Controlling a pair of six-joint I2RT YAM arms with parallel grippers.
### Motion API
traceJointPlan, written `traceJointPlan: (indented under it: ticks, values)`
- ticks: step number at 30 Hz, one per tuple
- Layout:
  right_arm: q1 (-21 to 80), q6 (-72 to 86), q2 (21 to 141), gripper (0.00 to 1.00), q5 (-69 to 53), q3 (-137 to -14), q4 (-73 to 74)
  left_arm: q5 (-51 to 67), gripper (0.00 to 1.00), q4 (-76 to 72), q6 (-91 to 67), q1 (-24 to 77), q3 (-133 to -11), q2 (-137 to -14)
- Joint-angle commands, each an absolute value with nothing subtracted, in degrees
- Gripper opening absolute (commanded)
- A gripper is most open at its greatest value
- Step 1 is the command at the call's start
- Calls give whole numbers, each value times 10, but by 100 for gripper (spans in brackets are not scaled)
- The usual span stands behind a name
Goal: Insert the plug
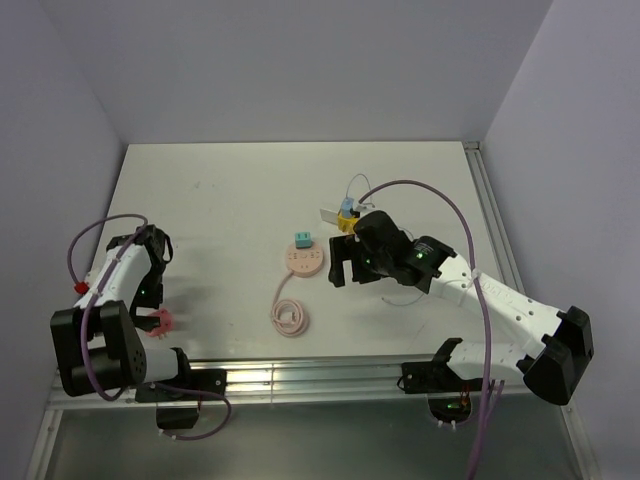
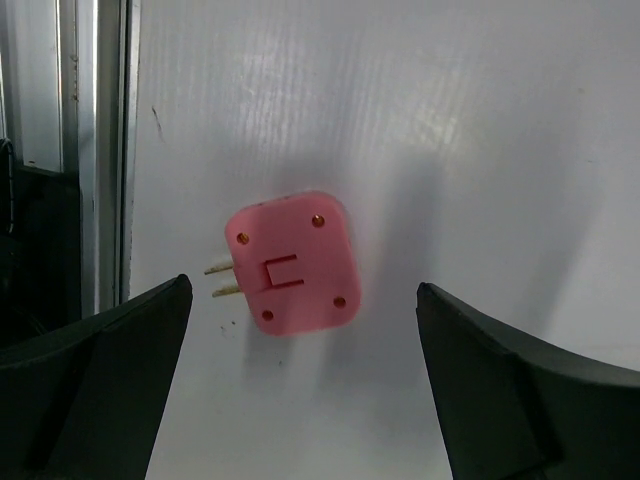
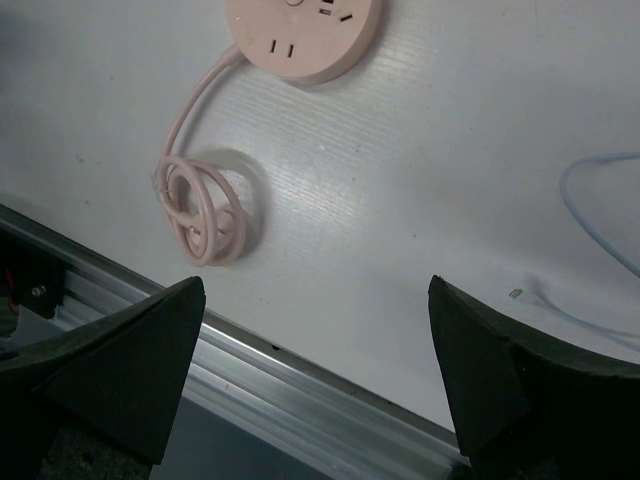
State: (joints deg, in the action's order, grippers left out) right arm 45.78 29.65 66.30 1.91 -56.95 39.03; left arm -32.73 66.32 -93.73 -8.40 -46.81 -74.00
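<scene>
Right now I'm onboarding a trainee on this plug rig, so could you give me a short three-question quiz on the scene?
1. True or false: the left gripper is shut on the pink plug.
2. Which is nearer the round pink socket? A) left gripper B) right gripper C) equal
3. Fill in: the socket's pink cord ends in a ____.
Key: 1 false, it is open; 2 B; 3 plug.

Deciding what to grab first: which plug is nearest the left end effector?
The pink plug, lying flat under the open left end effector; the teal plug sits at the round socket hub, the yellow one farther right.
</scene>
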Motion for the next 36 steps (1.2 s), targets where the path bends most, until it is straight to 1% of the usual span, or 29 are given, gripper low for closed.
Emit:
traceJointPlan:
  ticks: [1,6,13,17,20,23,24,26,27,32,33,34,35,36]
  values:
    - [461,301,647,99,7,-565,393,-341,99,629,-931,-101,-447,-773]
    - [462,307,650,98,3,-564,389,-320,99,520,-897,-112,-401,-764]
    - [464,316,652,97,-16,-551,378,-321,99,434,-920,-113,-346,-735]
    - [467,320,654,96,-24,-548,377,-317,99,427,-934,-113,-330,-725]
    - [467,322,646,96,-24,-545,376,-318,97,435,-939,-114,-329,-726]
    - [468,323,643,96,-23,-548,379,-314,88,436,-932,-115,-335,-746]
    - [468,323,642,96,-23,-549,379,-313,81,439,-930,-115,-341,-761]
    - [468,323,635,95,-19,-548,381,-307,74,439,-926,-116,-348,-776]
    - [469,323,632,95,-18,-547,381,-306,67,440,-921,-116,-353,-787]
    - [469,327,618,95,-5,-537,386,-316,43,428,-877,-116,-364,-783]
    - [469,327,616,95,-7,-536,384,-324,34,438,-873,-116,-371,-774]
    - [469,328,616,95,-6,-535,385,-328,27,440,-868,-117,-374,-769]
    - [469,328,616,95,-7,-535,384,-330,14,447,-863,-116,-387,-755]
    - [469,327,618,95,-6,-536,383,-332,7,451,-847,-116,-393,-746]
